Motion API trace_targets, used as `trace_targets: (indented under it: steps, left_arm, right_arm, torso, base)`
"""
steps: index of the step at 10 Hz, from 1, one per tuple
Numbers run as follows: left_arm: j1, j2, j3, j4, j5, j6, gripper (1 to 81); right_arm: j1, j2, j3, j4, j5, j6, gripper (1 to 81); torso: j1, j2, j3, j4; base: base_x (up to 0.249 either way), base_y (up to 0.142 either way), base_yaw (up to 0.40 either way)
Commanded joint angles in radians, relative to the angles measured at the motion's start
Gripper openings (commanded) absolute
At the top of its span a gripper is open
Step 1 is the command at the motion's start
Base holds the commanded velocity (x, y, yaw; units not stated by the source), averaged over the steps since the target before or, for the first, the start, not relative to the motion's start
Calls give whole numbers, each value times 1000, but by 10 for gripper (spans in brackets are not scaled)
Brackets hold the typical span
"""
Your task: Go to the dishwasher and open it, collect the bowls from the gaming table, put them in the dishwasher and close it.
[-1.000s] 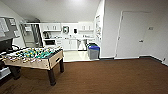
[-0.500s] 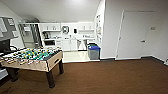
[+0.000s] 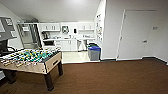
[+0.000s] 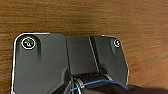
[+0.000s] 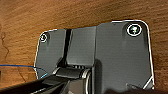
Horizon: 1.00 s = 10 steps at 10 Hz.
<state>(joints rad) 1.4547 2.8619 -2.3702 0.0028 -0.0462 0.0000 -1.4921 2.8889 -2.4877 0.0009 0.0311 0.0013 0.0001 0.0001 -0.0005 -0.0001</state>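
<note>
Head view: brown carpet floor [image 3: 112, 77] in foreground; foosball table [image 3: 30, 60] w/ green field at 9 o'clock. Kitchenette w/ white cabinets [image 3: 66, 45] at 11 o'clock, beyond a pale tiled strip; blue-lidded bin [image 3: 94, 53] just right of it; closed white door [image 3: 136, 35] at 2 o'clock. Dishwasher too small to pick out in kitchenette. Wrist views face a wood-grain surface; each gripper's opening: cannot tell.
</note>
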Motion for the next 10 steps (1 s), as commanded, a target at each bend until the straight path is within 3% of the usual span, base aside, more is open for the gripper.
trace_targets:
  steps: [1,6,10]
  left_arm:
    - [-56,-5,14,-4,46,2,811]
    - [-56,-8,14,-6,46,2,811]
    - [-56,-8,14,-4,46,3,811]
  right_arm:
    - [60,-8,7,-4,-49,-3,811]
    - [62,-6,9,-4,-49,-3,811]
    - [61,-6,9,-5,-49,-3,811]
  torso:
    - [0,0,0,0]
    - [1,0,0,0]
    - [0,0,0,0]
  base:
    - [164,0,0]
    - [164,0,0]
    - [164,70,0]
